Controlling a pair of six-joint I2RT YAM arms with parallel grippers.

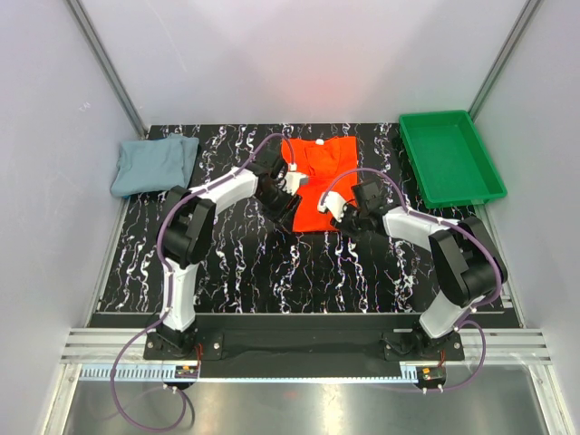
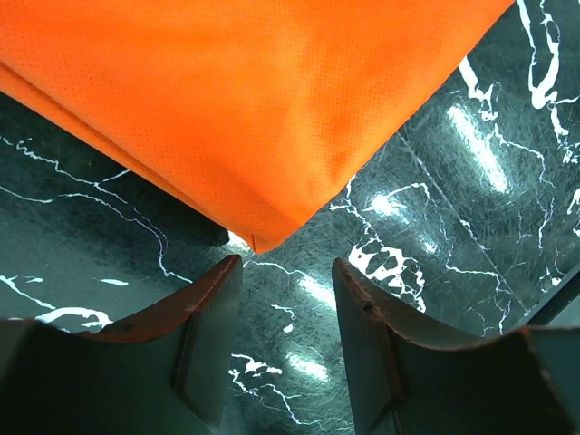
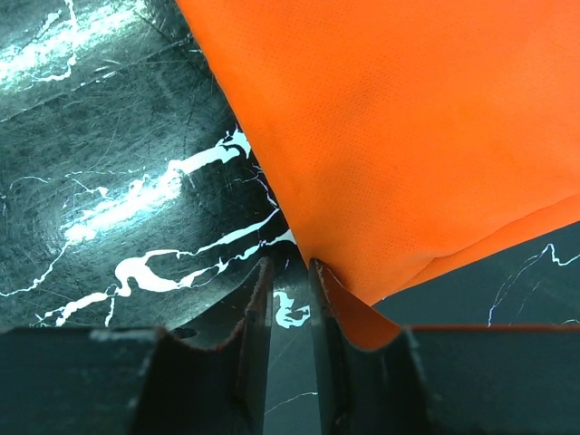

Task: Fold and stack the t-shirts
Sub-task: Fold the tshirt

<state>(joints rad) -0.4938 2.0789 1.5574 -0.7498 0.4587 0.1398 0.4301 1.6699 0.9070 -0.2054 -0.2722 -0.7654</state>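
A black tabletop veined with white marbling fills the middle of the scene, and up close its glossy surface throws back bright patches of light. On its far right corner lies a rigid green tray, turned slightly askew to the tabletop's edges. Plain white walls rise behind the tabletop and on both sides of it, with slanted aluminium posts at its two far corners. Along its near edge run ribbed aluminium rails, then a pale strip with tick marks, then a brushed steel surface.
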